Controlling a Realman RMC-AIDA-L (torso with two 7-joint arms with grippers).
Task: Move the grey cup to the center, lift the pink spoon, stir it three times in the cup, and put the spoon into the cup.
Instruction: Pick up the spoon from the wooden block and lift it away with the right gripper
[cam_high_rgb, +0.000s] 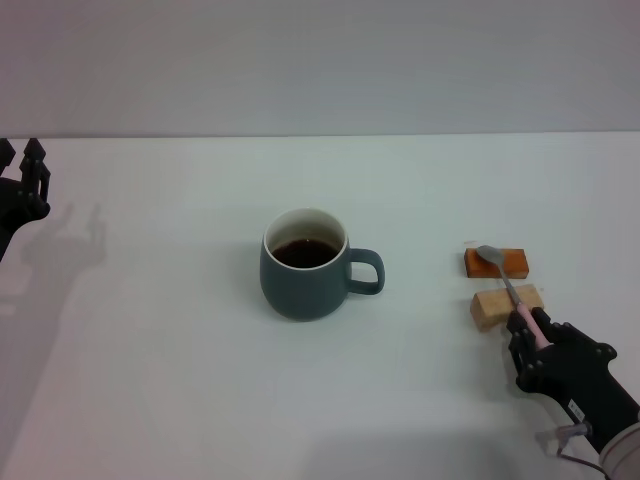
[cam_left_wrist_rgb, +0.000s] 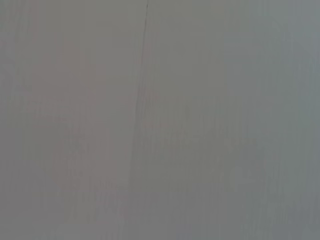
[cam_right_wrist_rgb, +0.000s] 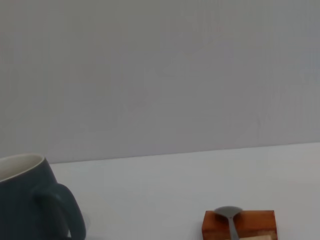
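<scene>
The grey cup (cam_high_rgb: 305, 285) stands near the middle of the table, dark liquid inside, its handle pointing toward the right arm. It also shows in the right wrist view (cam_right_wrist_rgb: 27, 200). The pink spoon (cam_high_rgb: 500, 268) lies across two small blocks at the right, its metal bowl on the orange one; that bowl also shows in the right wrist view (cam_right_wrist_rgb: 228, 213). My right gripper (cam_high_rgb: 532, 328) sits at the near end of the spoon, its fingers closed against the pink handle. At the far left edge my left gripper (cam_high_rgb: 22, 165) is held up off the table, open and with nothing in it.
An orange block (cam_high_rgb: 514, 262) and a tan block (cam_high_rgb: 494, 308) carry the spoon, side by side right of the cup. The white table (cam_high_rgb: 150, 380) runs back to a pale wall. The left wrist view holds only a plain grey surface.
</scene>
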